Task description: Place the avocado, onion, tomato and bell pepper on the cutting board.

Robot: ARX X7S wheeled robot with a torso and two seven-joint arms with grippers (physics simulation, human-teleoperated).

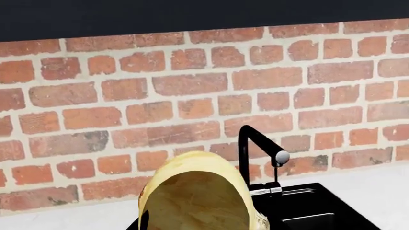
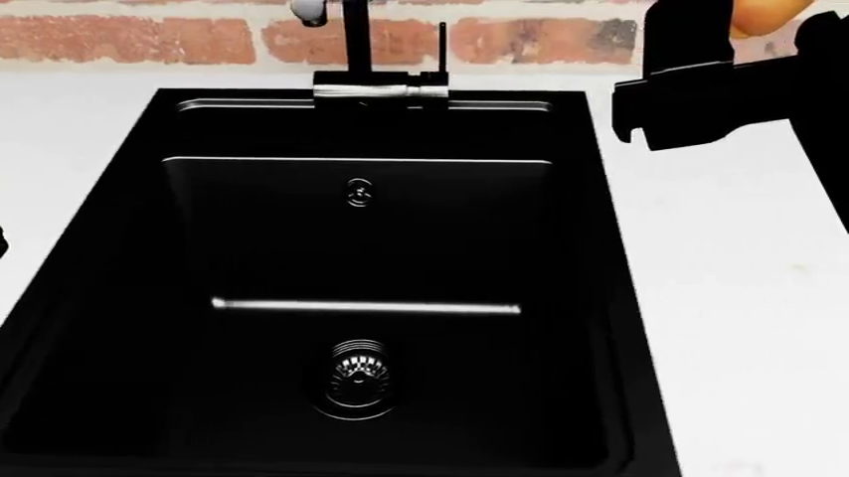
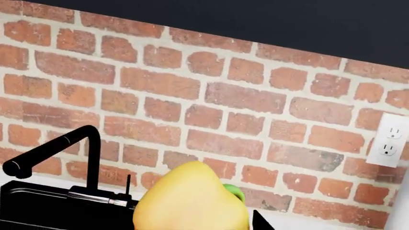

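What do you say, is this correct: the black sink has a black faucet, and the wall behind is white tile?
Not quite. The wall is red brick, not white tile, as both wrist views show. The sink and faucet are black.

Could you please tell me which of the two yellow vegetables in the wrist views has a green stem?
The bell pepper, in the right wrist view: a green stem shows beside it. The onion is paler, without green.

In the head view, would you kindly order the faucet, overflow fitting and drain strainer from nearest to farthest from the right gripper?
1. Faucet, behind the basin, nearest the right gripper.
2. Overflow fitting, on the basin's back wall.
3. Drain strainer, on the basin's floor.
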